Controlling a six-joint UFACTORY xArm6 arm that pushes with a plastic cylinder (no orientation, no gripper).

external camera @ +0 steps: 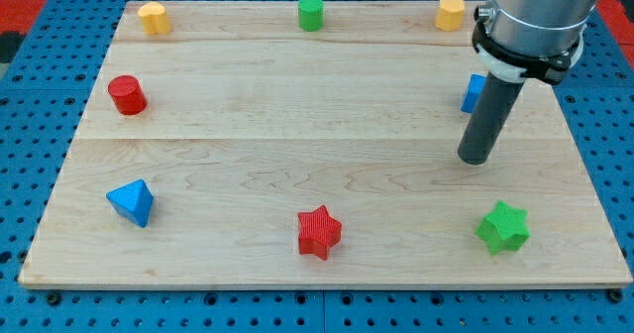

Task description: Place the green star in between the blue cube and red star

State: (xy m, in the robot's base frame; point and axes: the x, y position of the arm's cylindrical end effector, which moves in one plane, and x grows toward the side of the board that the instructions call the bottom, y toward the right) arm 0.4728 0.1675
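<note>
The green star (503,227) lies near the view's bottom right corner of the wooden board (297,145). The red star (318,232) lies at the bottom centre. The blue cube (473,92) sits at the right, partly hidden behind the dark rod. My tip (475,160) rests on the board just below the blue cube and above and slightly left of the green star, apart from both.
A yellow block (153,18), a green cylinder (311,13) and a yellow block (451,13) stand along the top edge. A red cylinder (127,94) is at the left. A blue triangular block (132,202) is at the bottom left.
</note>
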